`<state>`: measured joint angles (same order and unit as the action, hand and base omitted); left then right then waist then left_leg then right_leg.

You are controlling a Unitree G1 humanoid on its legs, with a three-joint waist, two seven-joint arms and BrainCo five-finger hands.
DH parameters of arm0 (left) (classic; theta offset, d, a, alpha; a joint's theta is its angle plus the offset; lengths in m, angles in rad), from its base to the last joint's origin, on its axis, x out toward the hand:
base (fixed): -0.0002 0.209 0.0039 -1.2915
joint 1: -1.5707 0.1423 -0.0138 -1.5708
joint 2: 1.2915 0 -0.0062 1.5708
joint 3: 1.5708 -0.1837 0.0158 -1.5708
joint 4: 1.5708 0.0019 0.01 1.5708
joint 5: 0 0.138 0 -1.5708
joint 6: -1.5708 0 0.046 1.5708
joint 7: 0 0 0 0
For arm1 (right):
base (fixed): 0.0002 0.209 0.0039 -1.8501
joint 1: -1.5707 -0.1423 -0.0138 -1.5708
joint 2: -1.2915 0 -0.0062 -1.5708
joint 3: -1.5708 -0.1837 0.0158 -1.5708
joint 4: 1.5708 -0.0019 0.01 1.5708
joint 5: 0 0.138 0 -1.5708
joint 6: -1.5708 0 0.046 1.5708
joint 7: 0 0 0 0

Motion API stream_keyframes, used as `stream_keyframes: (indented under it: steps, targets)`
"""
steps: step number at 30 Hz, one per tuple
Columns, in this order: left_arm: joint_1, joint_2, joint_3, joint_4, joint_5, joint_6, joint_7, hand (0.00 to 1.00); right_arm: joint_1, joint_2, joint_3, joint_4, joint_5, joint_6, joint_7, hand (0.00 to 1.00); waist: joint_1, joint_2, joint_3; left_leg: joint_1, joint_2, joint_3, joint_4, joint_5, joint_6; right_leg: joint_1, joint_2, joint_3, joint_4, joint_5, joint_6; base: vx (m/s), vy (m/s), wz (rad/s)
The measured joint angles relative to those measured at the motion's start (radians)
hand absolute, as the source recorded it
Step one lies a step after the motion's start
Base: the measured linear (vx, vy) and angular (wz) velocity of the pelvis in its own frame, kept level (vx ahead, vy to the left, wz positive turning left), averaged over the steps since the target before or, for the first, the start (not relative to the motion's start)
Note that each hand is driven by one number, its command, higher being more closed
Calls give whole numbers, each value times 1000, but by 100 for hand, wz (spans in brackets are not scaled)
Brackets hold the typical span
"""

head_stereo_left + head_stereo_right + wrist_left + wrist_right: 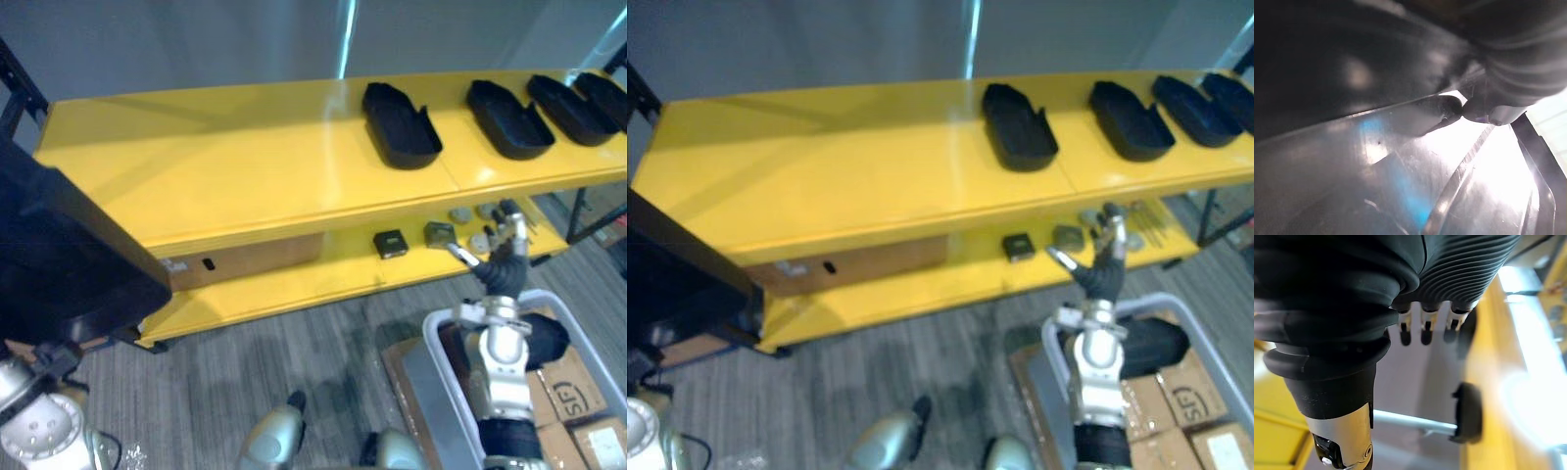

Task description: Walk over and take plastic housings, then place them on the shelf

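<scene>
A large black plastic housing (69, 255) is raised at the left, close to the camera, level with the left end of the yellow shelf (225, 166). My left hand (1447, 106) is under it, a dark fingertip pinching the housing's edge (1376, 63). Several more black housings (400, 125) lie open side up along the right half of the shelf's top board. My right hand (505, 257) hangs open with straight fingers (1422, 328) and holds nothing. It is in front of the lower shelf board at the right.
The lower board (294, 289) carries a cardboard box (245, 259), a small black box (390, 243) and several small grey parts (460, 215). A grey bin (441, 372) with a dark part (544, 338) and cardboard boxes (568, 392) stand on the floor at the right.
</scene>
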<state>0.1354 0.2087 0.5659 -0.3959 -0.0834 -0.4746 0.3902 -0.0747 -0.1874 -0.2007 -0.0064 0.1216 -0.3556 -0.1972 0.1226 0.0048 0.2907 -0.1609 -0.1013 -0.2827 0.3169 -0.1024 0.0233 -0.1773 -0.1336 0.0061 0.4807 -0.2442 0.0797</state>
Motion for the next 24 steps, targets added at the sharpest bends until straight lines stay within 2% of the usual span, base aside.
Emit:
stream_keyframes:
  steps: [2,3,5,6,7,9,10,11,14,17,19,22,24]
  targets:
    - [-4,3,-48,-3,-24,1,-4,100,27,-1,-21,-62,0,0,-15,0,-3,-10,-6,27,-14,-34,-4,-16,-11,6,-12,27,-26,19,26,147,-108,64]
    - [12,1,-71,-21,-36,2,-4,100,35,-1,-33,-125,1,-1,-20,0,-1,-28,-18,38,-15,-25,-8,-39,-13,21,-33,15,-62,35,37,209,-223,57]
    - [39,1,-73,-55,-34,2,-14,100,32,-3,-33,-200,2,-17,-24,0,1,-69,-42,31,18,96,3,-72,-32,80,-64,-38,-181,80,25,261,-392,50]
    - [53,-22,-81,-62,-33,-4,-21,100,18,-15,-31,-212,3,-32,-23,0,2,-87,-62,12,30,116,49,-97,-47,107,-68,-43,-223,135,85,293,-431,47]
    - [74,-52,-108,-62,-35,-2,-29,100,8,-30,-33,-211,3,-32,-26,0,2,-49,-85,-11,69,115,80,-117,-68,125,-35,-88,-231,129,63,250,-310,46]
    - [77,-62,-118,-59,-28,-2,-51,100,-6,-50,-37,-190,-4,-33,-44,0,-8,-20,-90,-21,102,135,69,-106,-87,128,-17,-113,-239,127,58,194,-201,49]
    - [68,-60,-123,-58,-24,-2,-60,100,-15,-59,-47,-161,-21,-32,-50,0,-23,-1,-96,-33,117,165,55,-93,-95,132,-12,-134,-245,127,58,165,-160,50]
    - [57,-59,-129,-57,-24,-2,-63,100,-16,-61,-55,-153,-25,-32,-59,0,-27,5,-94,-24,121,180,45,-85,-95,139,-11,-143,-247,127,58,158,-113,47]
    - [34,-46,-162,-53,-19,-2,-62,100,-17,-64,-82,-141,-71,-47,-107,0,-30,9,-92,52,125,187,-16,-76,-95,190,-11,-142,-248,127,58,148,-35,13]
    - [9,12,-187,-13,-18,1,-59,100,-18,-76,-120,-165,-109,-94,-164,0,-41,6,-92,76,129,218,-36,-75,-95,205,-12,-138,-250,137,43,92,29,-1]
    - [-7,34,-195,17,-14,32,-60,100,-15,-75,-130,-184,-139,-103,-196,0,-57,2,-90,96,128,245,-55,-73,-92,206,-19,-126,-251,142,41,34,49,-22]
    - [-33,81,-195,55,-15,90,-66,100,15,-75,-156,-214,-140,-103,-195,0,-72,-3,-90,138,126,294,-86,-71,-88,211,-25,-84,-251,143,42,29,54,-40]
    - [-88,158,-196,129,-17,150,-80,100,53,-76,-184,-223,-138,-102,-197,0,-92,-4,-91,174,128,329,-118,-68,-83,211,-24,-56,-251,144,42,10,27,-42]
